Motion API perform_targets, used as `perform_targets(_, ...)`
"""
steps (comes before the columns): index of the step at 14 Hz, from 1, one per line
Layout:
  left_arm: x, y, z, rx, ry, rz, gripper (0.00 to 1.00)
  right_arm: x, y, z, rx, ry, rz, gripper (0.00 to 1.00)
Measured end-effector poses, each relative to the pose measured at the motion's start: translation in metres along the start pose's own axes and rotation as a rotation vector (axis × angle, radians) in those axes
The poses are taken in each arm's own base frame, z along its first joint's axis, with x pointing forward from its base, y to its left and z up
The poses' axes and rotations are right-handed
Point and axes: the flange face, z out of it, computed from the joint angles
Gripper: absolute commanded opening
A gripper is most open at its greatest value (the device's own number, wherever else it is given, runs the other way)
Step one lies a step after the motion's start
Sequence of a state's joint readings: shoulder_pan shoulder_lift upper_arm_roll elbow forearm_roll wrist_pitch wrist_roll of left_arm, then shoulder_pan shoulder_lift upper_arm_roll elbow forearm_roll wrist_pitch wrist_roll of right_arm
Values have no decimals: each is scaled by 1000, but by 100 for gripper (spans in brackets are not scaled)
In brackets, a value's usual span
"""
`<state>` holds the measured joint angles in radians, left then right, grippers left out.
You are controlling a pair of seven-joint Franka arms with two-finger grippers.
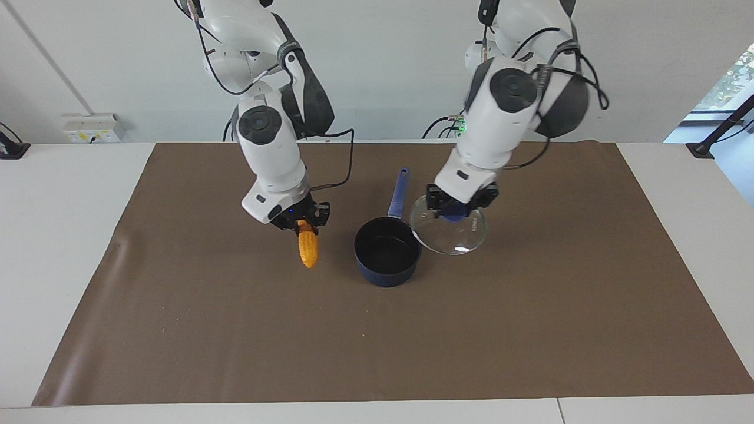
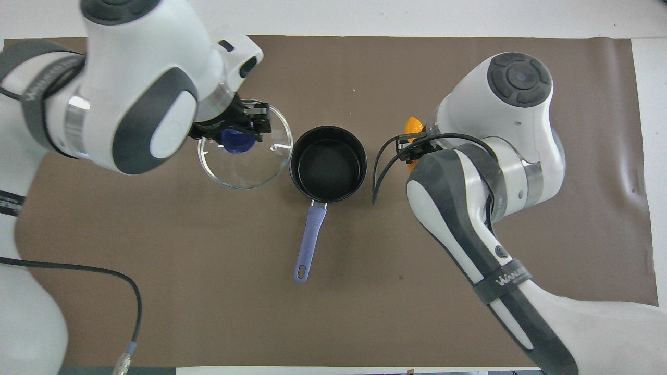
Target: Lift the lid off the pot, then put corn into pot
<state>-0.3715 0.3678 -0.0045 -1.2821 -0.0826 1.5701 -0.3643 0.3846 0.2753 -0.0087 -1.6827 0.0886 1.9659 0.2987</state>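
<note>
Brown-covered desk: lid off, clamped by left pincer beside open pot; right pincer grips corn, not yet deposited.

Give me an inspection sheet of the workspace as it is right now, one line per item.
Surface: brown mat on a white table.
Job's things: pot uncovered, nothing inside; lid lifted beside it; corn in the air.
Clutter: nothing seen.
Grippers: left gripper shut on the lid's knob; right gripper shut on the corn.
Cables: black leads along both arms.
Surroundings: wall socket box.
</note>
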Motion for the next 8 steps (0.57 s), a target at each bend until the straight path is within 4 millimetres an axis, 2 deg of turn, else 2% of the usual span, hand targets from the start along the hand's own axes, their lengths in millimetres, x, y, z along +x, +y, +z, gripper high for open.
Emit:
perform_targets(1, 14, -49, -4, -3, -10, -9, 0, -5, -33, -2, 5, 10, 2, 0)
perform_targets(3, 35, -153, 6, -15, -26, -1, 0, -12, -94, 1, 13, 26, 21, 0)
perform_targets(4, 40, -201, 17, -19, -33, 22, 0, -13, -119, 10, 8, 26, 31, 0)
perform_targets(5, 42, -238, 33, -16, -27, 44, 0, -15, -138, 25, -10, 22, 37, 0)
perform_targets(6, 43, -262, 55, -11, -4, 53, 0, -16, -152, 41, -37, 24, 37, 0)
perform_targets(8, 31, -281, 109, -3, 30, 48, 0, -12, -160, 59, -56, 41, 38, 0)
